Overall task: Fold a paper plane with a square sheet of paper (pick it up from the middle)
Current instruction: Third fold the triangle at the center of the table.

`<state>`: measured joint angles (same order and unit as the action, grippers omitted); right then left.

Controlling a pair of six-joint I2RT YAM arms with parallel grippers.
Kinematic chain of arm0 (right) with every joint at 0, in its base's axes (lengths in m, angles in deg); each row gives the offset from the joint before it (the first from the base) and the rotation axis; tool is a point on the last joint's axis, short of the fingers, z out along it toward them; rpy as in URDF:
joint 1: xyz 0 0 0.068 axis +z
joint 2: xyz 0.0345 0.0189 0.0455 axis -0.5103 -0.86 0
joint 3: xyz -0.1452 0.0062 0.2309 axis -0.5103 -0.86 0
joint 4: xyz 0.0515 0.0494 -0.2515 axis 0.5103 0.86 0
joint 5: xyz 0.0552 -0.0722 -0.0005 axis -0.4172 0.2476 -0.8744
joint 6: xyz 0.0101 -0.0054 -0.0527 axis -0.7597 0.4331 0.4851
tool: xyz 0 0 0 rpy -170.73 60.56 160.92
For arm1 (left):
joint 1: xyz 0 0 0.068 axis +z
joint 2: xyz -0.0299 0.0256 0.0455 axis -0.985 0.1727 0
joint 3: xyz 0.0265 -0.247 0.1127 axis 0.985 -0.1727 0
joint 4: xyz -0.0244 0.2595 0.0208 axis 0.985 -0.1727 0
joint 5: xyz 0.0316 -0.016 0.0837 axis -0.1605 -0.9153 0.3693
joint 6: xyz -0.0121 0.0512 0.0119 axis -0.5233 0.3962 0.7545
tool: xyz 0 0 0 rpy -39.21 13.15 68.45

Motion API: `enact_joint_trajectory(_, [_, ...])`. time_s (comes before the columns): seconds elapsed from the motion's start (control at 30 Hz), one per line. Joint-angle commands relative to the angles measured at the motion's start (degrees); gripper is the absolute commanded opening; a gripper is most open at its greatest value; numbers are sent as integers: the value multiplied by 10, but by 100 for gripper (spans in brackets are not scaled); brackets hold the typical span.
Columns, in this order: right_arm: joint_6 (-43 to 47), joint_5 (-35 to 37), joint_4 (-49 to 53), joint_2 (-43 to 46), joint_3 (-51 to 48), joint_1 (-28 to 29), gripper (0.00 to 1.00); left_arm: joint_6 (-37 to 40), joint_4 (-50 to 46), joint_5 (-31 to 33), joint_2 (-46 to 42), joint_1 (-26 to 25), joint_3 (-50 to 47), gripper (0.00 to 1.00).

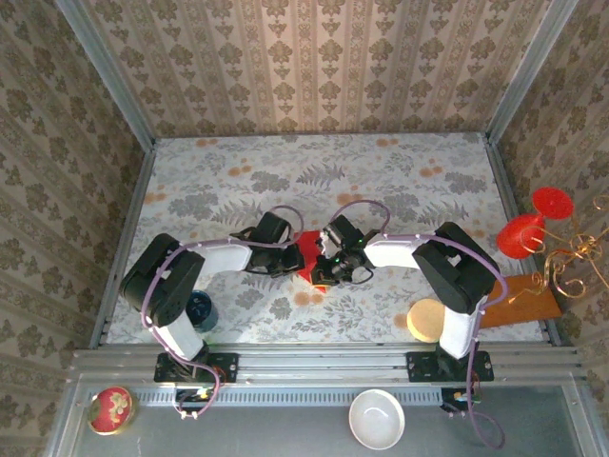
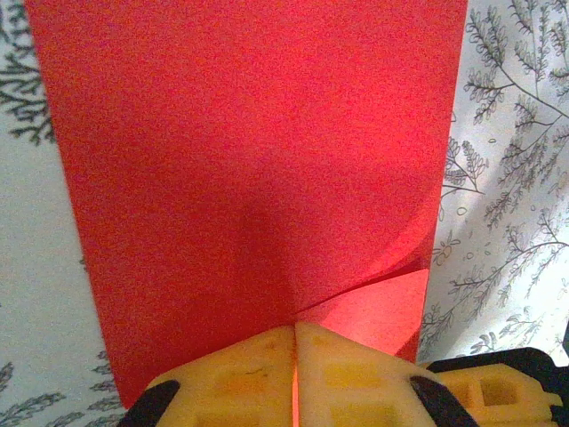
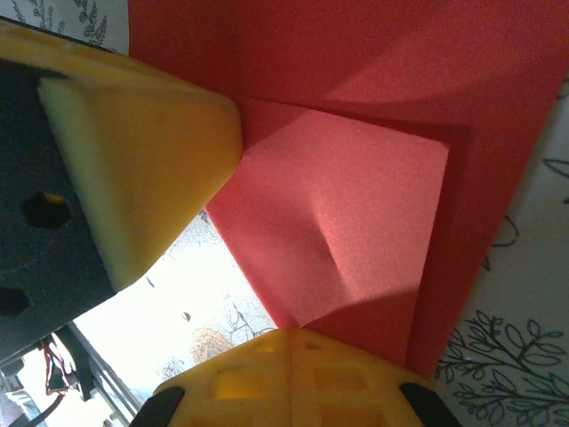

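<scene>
The square sheet of paper [image 1: 310,255] is bright red and is held between the two arms above the middle of the table. In the left wrist view the paper [image 2: 258,160] stretches away as a wide flat panel, with a folded flap [image 2: 382,307] at its near right corner. My left gripper [image 2: 295,331] is shut on the paper's near edge. In the right wrist view the paper [image 3: 356,205] shows a creased, doubled layer. My right gripper [image 3: 293,334] is shut on its lower point. The left gripper's yellow fingers [image 3: 142,151] press against the sheet at upper left.
Red translucent glasses [image 1: 533,227], a gold wire piece [image 1: 571,262] and a wooden board [image 1: 519,295] lie at the right edge. A round beige disc [image 1: 428,319] sits near the right base, a dark blue cup [image 1: 200,309] near the left. A white bowl [image 1: 377,419] and red tin [image 1: 111,409] rest in front.
</scene>
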<state>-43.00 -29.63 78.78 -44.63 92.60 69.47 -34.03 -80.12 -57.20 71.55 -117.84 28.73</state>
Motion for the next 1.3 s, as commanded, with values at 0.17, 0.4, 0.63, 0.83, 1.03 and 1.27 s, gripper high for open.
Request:
enact_joint_trajectory(0.17, [47,12,46,15,-63,-10,5,-1,-15,26,27,22,-49,8])
enact_joint_trajectory(0.4, [72,-12,69,79,-127,-14,6,0,-22,25,40,32,-54,8])
enact_joint_trajectory(0.63, [81,1,72,156,-120,-18,7,5,-28,15,49,32,-32,8])
enact_joint_trajectory(0.83, [63,15,28,140,-72,-13,7,3,-32,9,50,29,-23,8])
enact_joint_trajectory(1.03, [52,24,22,60,-19,0,4,5,-34,1,47,27,-11,8])
enact_joint_trajectory(1.27, [52,60,52,19,-9,1,2,17,-40,-13,23,24,16,9])
